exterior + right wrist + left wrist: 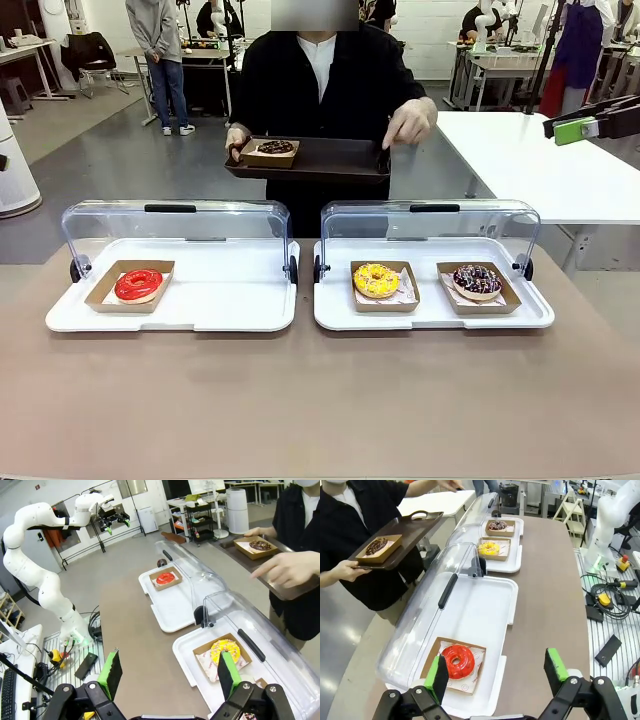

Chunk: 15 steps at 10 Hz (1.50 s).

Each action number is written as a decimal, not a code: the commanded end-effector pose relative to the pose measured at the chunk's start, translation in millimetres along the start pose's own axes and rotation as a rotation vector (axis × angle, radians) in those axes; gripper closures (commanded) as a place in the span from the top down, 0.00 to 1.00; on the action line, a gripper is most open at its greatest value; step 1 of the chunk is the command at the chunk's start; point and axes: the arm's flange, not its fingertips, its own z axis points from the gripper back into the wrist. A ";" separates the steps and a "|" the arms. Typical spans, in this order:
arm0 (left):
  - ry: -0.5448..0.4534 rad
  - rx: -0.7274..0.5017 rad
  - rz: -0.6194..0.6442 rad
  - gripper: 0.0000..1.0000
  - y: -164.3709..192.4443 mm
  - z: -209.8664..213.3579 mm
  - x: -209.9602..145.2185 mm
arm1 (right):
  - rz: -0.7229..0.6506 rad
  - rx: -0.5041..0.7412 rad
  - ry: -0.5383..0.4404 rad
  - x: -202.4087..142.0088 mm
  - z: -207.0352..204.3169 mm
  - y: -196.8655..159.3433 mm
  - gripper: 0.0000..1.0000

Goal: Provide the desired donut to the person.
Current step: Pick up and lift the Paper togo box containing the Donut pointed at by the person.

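1. The left gripper (496, 668) hung with its jaws spread wide and nothing between them. The red donut (457, 661) lay just ahead of it, close by one pad.
2. The right gripper (169, 673) was just as wide open and empty. The yellow donut (225, 651) sat just ahead of one of its fingers, with the sprinkled donut (477, 280) beside that one.
3. Beyond both grippers, the person (320, 85) held a dark tray (335, 160) carrying a chocolate donut (275, 147). A free hand (410, 122) pointed down, seemingly toward the right gripper's side. I couldn't tell which donut was meant.
4. A misread finger could send the wrong donut over. A hard pinch might crush the icing. A careless reach could knock the raised clear lid (430, 215) behind the donuts. The tray was held in mid-air, so it might shift at the handover.
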 end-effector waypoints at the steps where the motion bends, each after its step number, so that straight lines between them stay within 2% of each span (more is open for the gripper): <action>1: -0.006 0.020 -0.001 1.00 -1.4 2.8 -2.0 | 0.010 0.011 -0.030 1.4 -2.9 -1.3 1.00; 14: -0.006 0.020 -0.001 1.00 -1.4 2.8 -2.0 | 0.010 0.011 -0.030 1.4 -2.9 -1.3 1.00; 15: -0.006 0.020 -0.001 1.00 -1.4 2.8 -2.0 | 0.000 0.001 0.000 0.0 -0.1 0.1 1.00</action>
